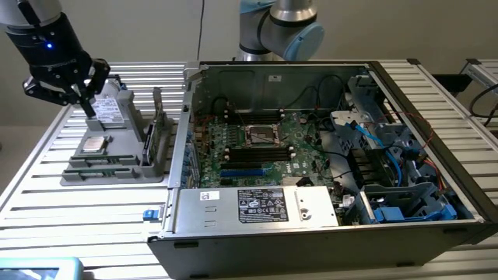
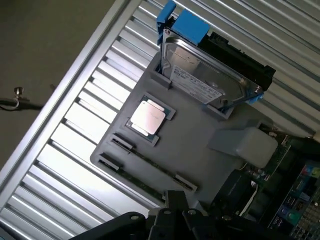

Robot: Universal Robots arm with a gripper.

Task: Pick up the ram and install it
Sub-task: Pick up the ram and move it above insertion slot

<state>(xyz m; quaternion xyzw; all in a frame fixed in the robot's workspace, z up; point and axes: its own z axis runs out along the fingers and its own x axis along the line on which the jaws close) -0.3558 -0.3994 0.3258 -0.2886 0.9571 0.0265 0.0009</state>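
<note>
A: Where's the ram relative to the fingers?
B: Exterior view: the fingers are upper left of the frame, over the back half of the grey tray, by the hard drive. The ram sits edge-up in a slot along the tray's front edge, lower left, apart from the tips, with the CPU between them.
A: Finger state?
B: Pressed together, nothing held.
A: Touching anything?
B: No, the tips are clear of the tray.
A: Wrist view?
B: The ram is a thin edge-on line near the fingers. Chips and label are unreadable. The fingers are cut off by the frame edge.
A: Rest?
B: The open PC case is right of the tray on the bench.
</note>
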